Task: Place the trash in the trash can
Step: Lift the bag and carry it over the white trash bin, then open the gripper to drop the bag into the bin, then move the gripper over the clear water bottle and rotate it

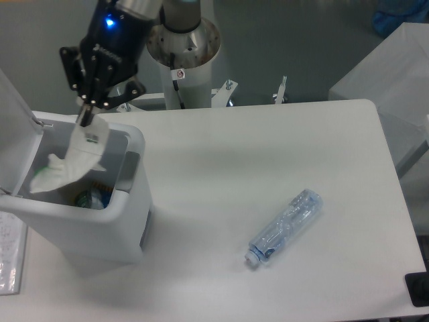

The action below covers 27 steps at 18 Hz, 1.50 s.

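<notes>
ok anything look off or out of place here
Nothing damaged or spilled. The water bottle lies on its side on the table, apart from the trash can, not yet binned. The tool holds the pouch dangling over the open bin.

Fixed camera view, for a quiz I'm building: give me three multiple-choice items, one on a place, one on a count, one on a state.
1. Where is the pouch?
A. Flat on the table beside the bottle
B. Hanging from the gripper over the open trash can
C. On the floor

2. How many bottles lie on the table?
A. One
B. Two
C. Three

3. What is the trash can's lid doing?
A. Shut and latched
B. Raised, bin open
C. Lying on the table

Answers:
1 B: the closed fingers pinch its top and it dangles above the bin's opening.
2 A: only the water bottle lies there.
3 B: the lid stands up at the left and the inside shows.
</notes>
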Motion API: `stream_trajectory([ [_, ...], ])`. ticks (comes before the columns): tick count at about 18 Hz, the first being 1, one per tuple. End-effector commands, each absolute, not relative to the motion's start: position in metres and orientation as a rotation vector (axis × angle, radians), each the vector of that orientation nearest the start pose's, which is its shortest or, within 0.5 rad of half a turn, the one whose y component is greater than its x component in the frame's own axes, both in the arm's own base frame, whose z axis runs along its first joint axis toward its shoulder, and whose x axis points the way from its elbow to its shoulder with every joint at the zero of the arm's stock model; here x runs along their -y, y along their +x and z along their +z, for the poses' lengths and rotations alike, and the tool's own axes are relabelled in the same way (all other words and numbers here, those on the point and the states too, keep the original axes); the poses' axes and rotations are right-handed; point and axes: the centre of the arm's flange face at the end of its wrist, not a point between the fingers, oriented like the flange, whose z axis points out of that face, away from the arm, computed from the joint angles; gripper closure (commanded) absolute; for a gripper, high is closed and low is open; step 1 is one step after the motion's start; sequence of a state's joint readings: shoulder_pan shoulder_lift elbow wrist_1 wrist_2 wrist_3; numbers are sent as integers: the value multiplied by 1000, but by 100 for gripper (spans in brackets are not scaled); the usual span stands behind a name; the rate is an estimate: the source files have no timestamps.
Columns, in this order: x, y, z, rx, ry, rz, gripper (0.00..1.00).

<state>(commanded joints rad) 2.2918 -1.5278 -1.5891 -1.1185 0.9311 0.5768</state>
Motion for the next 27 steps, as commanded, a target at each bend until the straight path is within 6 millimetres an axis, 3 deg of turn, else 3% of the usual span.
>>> stream_trajectory([
  [6, -505, -192, 569, -9, -2376, -266, 0],
  [7, -507, -206, 566, 10, -2376, -256, 0],
  [13, -504, -342, 522, 234, -2402, -225, 0],
  [17, -519, -420, 470, 287, -2465, -204, 0],
  [21, -529, -454, 431, 277, -2574, -140, 0],
  [24, -535, -467, 398, 264, -2655, -113, 0],
  [27, -544, -474, 378, 251, -2720, -98, 0],
])
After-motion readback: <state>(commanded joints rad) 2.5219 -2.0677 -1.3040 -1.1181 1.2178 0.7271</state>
